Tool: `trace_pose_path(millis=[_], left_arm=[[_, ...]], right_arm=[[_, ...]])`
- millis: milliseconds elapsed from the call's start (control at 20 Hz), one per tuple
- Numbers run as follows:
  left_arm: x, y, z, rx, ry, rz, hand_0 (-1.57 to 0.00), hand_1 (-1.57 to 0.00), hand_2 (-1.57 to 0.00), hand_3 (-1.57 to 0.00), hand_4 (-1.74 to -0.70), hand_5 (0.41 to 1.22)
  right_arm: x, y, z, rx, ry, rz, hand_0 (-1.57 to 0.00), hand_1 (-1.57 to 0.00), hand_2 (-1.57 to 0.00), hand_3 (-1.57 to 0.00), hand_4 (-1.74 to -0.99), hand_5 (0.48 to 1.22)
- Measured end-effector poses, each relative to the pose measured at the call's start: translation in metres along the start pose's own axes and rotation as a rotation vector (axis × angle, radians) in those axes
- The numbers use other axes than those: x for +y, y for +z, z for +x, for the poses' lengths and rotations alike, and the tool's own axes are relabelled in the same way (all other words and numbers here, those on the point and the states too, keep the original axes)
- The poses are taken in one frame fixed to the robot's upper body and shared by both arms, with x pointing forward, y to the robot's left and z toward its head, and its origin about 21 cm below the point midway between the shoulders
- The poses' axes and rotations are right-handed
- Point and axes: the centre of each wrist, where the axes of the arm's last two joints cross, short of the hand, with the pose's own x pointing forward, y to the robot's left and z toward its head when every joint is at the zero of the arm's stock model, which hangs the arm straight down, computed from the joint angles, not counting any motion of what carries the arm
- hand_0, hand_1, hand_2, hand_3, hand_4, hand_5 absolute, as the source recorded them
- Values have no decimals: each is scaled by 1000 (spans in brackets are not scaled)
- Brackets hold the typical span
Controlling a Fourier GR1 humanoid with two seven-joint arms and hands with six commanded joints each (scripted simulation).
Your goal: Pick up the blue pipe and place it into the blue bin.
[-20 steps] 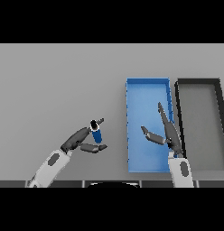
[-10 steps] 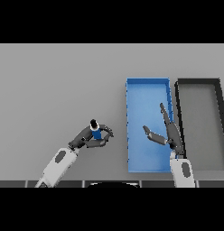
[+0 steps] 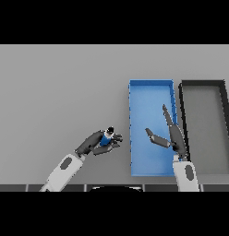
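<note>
The left hand (image 3: 95, 143) has its fingers curled round the pipe (image 3: 107, 137), which sits tilted in the grasp, dark end up, just left of the bin (image 3: 151, 87). The bin lies to the hand's right (a short carry). The right hand (image 3: 169, 133) hovers over the bin, fingers straight, holding nothing.

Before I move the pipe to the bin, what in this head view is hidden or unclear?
- Blue pipe: mostly covered by the left robot hand; its length and any table contact are unclear.
- Blue bin: the right robot hand hides part of its floor and right wall.
- Dark bin: its right edge is cut off by the frame.
</note>
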Motion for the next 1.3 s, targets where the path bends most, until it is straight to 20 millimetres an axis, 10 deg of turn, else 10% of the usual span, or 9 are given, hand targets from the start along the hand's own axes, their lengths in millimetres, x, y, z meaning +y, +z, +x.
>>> trace_pose_path(millis=[750,1050,1300], left_arm=[[-2,-27,75,-221,-3,-57,-1568,-1568,-1569,-1568,-1473,1220],[-4,-25,69,-204,-5,-70,-1570,-1570,-1570,-1570,-1474,1220],[0,-28,67,-195,-21,-62,-1571,-1571,-1571,-1571,-1475,1221]], right_arm=[[-1,0,-1,5,43,-4,1,1,1,1,-1124,578],[31,56,5,25,34,-230,1,1,1,1,-1157,578],[35,66,16,2,-2,-309,1,-22,-30,1,-1166,571]])
